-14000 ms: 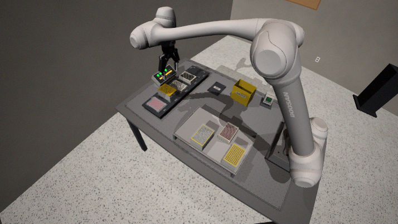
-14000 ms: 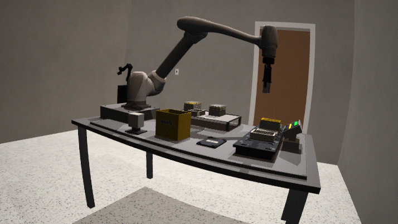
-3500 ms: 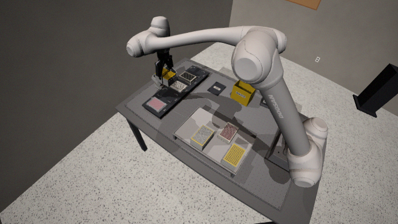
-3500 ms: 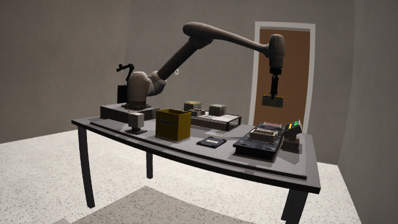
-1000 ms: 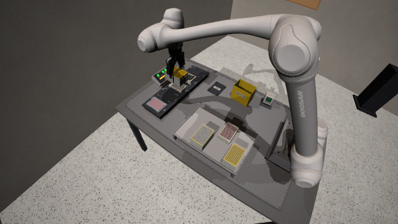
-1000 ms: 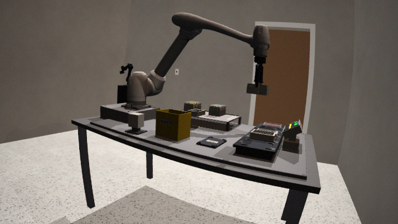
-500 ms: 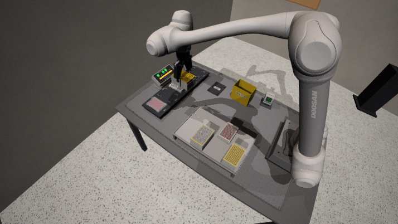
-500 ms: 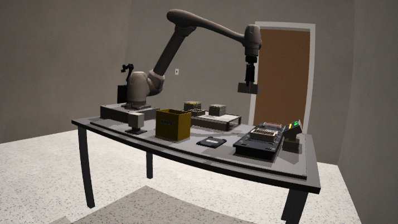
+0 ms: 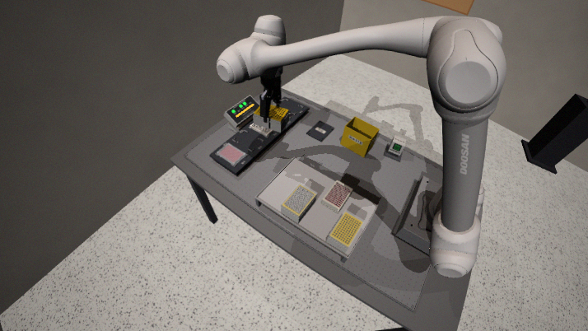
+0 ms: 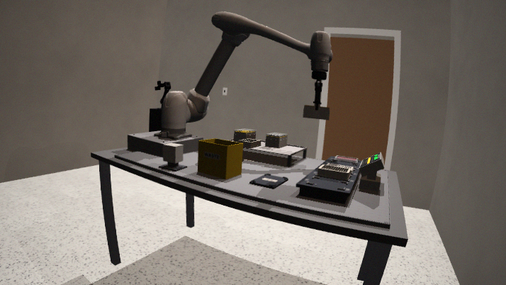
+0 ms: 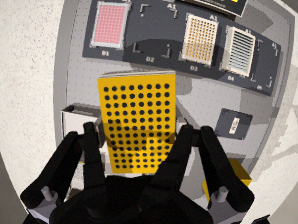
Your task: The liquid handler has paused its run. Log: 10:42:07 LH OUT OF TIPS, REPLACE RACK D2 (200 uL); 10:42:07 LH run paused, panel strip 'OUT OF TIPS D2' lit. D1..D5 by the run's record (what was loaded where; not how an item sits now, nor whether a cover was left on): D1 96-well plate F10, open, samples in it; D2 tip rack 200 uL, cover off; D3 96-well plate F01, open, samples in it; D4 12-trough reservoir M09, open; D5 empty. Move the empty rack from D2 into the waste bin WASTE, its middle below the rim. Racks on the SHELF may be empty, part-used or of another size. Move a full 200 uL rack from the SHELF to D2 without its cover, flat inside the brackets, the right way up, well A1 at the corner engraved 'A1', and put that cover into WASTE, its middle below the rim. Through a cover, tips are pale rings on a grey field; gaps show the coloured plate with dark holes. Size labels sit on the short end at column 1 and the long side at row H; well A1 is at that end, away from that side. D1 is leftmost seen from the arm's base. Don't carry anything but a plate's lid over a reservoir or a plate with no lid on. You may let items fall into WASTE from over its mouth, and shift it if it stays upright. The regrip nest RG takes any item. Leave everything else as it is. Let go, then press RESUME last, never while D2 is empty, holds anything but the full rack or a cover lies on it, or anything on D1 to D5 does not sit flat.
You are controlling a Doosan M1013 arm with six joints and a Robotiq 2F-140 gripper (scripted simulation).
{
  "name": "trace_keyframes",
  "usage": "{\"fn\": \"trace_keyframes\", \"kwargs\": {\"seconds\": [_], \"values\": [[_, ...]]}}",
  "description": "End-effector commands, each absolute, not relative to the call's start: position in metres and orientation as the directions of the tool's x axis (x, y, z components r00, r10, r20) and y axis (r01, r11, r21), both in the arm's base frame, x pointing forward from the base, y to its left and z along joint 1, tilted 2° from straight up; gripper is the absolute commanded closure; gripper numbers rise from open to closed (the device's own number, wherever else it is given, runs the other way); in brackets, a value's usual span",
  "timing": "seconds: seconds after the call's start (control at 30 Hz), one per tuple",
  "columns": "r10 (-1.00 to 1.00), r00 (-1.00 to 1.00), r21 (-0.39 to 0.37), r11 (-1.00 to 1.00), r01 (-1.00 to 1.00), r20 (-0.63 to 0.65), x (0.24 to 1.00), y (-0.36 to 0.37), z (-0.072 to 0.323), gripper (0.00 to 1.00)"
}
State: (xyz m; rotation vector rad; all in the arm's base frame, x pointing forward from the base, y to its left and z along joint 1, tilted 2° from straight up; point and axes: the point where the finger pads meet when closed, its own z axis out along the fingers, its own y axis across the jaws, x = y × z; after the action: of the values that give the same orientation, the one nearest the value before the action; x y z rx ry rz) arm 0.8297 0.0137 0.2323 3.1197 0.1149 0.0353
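My gripper is shut on the empty yellow tip rack, whose plate shows only dark holes. It holds the rack level, high above the table, and in the top view the rack shows in front of the deck. In the wrist view the D2 brackets stand empty between the pink plate on D1 and the tan plate on D3. The reservoir on D4 lies to the right. The yellow WASTE bin stands upright and open, apart from the deck.
The panel with green lights and a lit amber strip stands beside the deck. The shelf holds a grey-field rack, a reddish rack and a yellow rack with dark holes. The RG nest and the RESUME button flank the bin.
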Motion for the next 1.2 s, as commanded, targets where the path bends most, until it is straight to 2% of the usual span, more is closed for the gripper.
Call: {"fn": "trace_keyframes", "kwargs": {"seconds": [0.0,0.83,1.17], "values": [[0.136,0.99,0.022,-0.991,0.136,0.021,0.8297,0.0137,0.2325,1.0],[0.528,0.849,0.028,-0.849,0.528,0.01,0.8297,0.0137,0.2325,1.0],[0.686,0.727,0.03,-0.727,0.686,0.004,0.8297,0.0137,0.2325,1.0]]}}
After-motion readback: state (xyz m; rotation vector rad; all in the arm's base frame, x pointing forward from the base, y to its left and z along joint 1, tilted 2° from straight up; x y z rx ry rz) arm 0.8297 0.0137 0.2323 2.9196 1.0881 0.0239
